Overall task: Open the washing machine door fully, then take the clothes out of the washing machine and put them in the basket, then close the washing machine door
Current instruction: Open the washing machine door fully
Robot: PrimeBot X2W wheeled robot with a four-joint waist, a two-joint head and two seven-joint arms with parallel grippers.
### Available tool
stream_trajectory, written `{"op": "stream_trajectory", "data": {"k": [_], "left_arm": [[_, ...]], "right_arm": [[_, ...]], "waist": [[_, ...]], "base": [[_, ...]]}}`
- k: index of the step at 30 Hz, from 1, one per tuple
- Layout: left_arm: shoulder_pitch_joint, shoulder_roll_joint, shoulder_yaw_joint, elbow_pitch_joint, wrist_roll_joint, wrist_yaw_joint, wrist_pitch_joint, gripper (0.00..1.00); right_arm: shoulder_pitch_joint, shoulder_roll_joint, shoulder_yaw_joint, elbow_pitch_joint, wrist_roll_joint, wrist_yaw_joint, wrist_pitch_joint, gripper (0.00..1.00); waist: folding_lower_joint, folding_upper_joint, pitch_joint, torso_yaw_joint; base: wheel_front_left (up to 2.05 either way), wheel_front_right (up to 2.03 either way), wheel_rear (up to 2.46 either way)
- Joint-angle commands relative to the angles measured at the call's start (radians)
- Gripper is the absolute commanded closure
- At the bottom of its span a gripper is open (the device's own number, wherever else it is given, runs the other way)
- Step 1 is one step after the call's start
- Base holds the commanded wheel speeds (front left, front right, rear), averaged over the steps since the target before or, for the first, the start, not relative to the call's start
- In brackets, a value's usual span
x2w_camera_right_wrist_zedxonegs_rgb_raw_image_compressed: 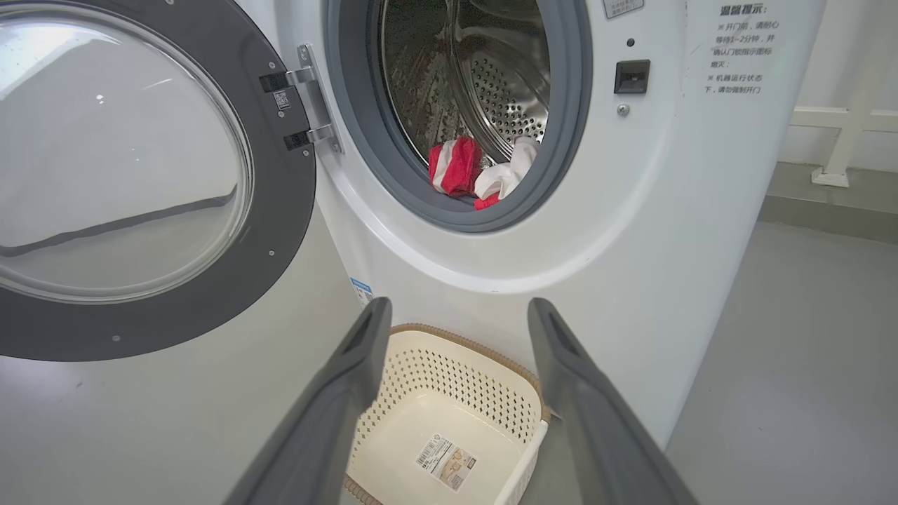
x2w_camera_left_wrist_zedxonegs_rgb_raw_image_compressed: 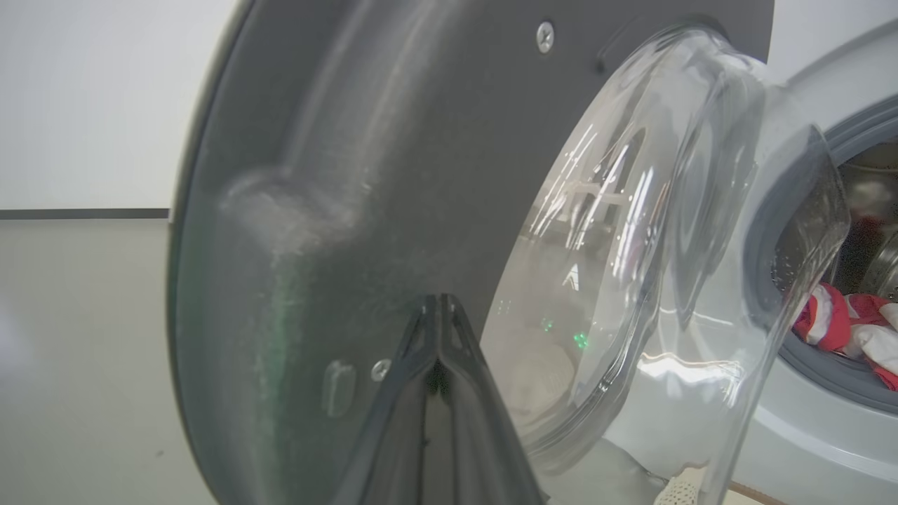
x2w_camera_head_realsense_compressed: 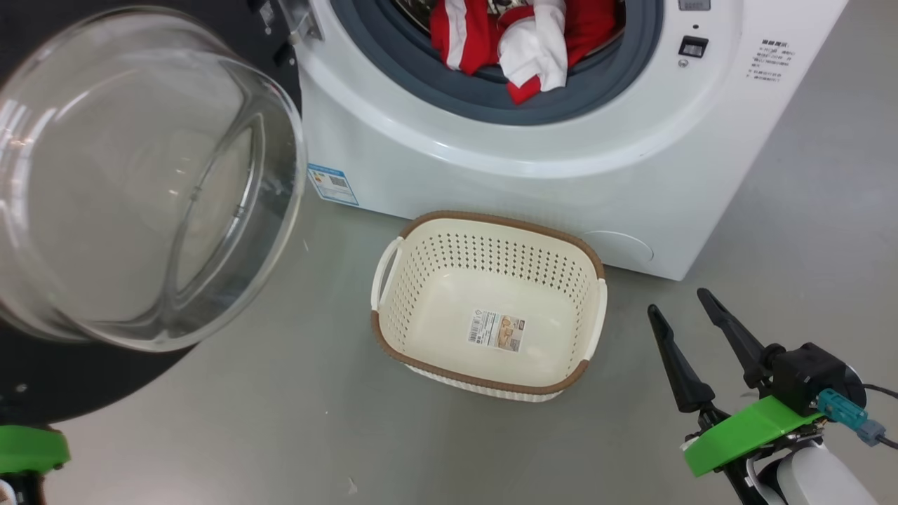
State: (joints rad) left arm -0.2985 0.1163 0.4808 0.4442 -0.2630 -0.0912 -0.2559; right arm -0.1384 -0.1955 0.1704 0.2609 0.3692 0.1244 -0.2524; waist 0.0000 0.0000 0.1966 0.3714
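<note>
The washing machine door [x2w_camera_head_realsense_compressed: 140,175] stands swung open at the left, its glass bowl bulging toward me. Inside the white washing machine [x2w_camera_head_realsense_compressed: 526,182], the red and white clothes [x2w_camera_head_realsense_compressed: 519,42] lie on the grey rubber ring at the drum's mouth. The cream basket [x2w_camera_head_realsense_compressed: 491,219] sits empty on the floor in front of the machine. My right gripper [x2w_camera_head_realsense_compressed: 677,301] hovers open to the right of the basket; its wrist view looks over the basket [x2w_camera_right_wrist_zedxonegs_rgb_raw_image_compressed: 456,379] toward the clothes [x2w_camera_right_wrist_zedxonegs_rgb_raw_image_compressed: 477,168]. My left gripper [x2w_camera_left_wrist_zedxonegs_rgb_raw_image_compressed: 438,300] is shut, its tips close against the door's dark inner rim [x2w_camera_left_wrist_zedxonegs_rgb_raw_image_compressed: 316,175].
Grey floor surrounds the machine and basket. The open door [x2w_camera_right_wrist_zedxonegs_rgb_raw_image_compressed: 280,210] takes up the space left of the machine. A pale wall and a white rail [x2w_camera_right_wrist_zedxonegs_rgb_raw_image_compressed: 842,119] stand behind the machine's right side. The latch slot [x2w_camera_head_realsense_compressed: 692,46] sits right of the drum opening.
</note>
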Motion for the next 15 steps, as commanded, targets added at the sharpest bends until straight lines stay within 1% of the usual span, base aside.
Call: {"op": "stream_trajectory", "data": {"k": [1,8,15], "left_arm": [[-0.040,0.062,0.053,-0.008,0.011,-0.004,-0.006,1.00],[-0.099,0.091,0.121,0.050,0.032,-0.014,-0.006,1.00],[-0.147,0.111,0.174,0.071,0.066,-0.022,-0.006,1.00]], "right_arm": [[-0.029,-0.013,0.020,-0.027,-0.006,0.006,-0.009,0.00],[-0.052,-0.020,0.023,-0.033,-0.012,0.006,-0.009,0.00],[-0.078,-0.026,0.026,-0.038,-0.015,0.006,-0.009,0.00]], "waist": [[0.0000,0.0000,0.018,-0.012],[0.0000,0.0000,0.059,-0.028],[0.0000,0.0000,0.099,-0.040]], "base": [[0.00,0.00,0.00],[0.00,0.00,0.00],[0.00,0.00,0.00]]}}
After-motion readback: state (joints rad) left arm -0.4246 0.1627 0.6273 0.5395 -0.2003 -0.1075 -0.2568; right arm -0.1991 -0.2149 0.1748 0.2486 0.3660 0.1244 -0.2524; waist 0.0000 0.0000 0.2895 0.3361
